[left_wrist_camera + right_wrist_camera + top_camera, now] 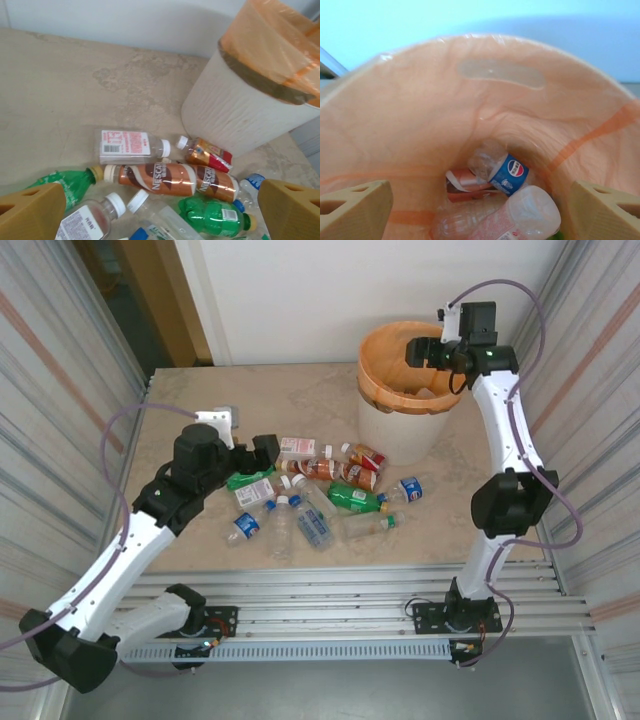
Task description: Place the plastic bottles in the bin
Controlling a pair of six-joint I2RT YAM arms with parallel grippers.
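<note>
As things lie now: the right gripper (432,352) hangs over the bin (385,430) at the far right, fingers spread wide and empty; dropped bottles (507,172) lie at the bag's bottom.
Left gripper (252,454): fingers apart, nothing held, high above the left end of the plastic bottles (320,495) strewn on the table (290,400).
Step, as I judge: the left arm picks next.
Doing it well: take the brown-labelled bottle (160,178), straddle its body crosswise, and close firmly without crushing it.
Risk: neighbours touch it, so a nudge may roll them.
</note>
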